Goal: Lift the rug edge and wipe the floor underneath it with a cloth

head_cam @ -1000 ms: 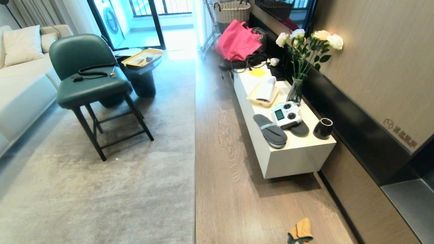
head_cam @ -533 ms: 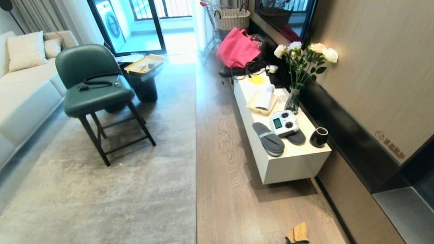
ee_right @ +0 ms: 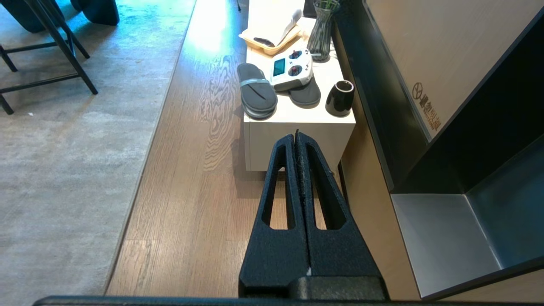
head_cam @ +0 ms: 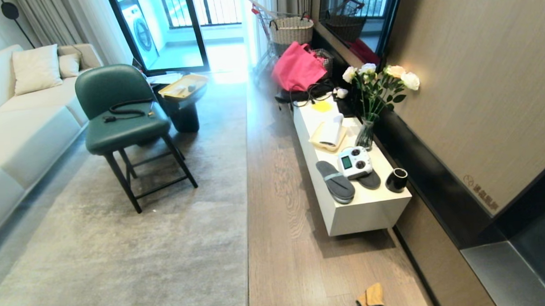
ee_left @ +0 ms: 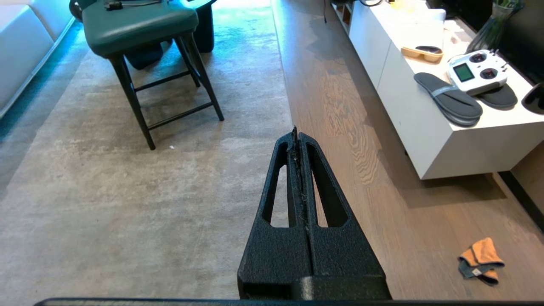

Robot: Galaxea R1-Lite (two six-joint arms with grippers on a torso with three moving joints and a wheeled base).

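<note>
Both tools, left (ee_left: 298, 138) and right (ee_right: 296, 138), hang pinched empty; reaching for the cloth (head_cam: 369, 298) could clip the surface (head_cam: 367, 215) corner.

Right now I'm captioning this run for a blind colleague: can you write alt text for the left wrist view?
The left end effector, shut and empty, hangs over the rug edge where grey rug meets brown wood floor. The orange cloth lies on the floor off to one side, beyond the end of a white cabinet carrying slippers and a remote controller.
</note>
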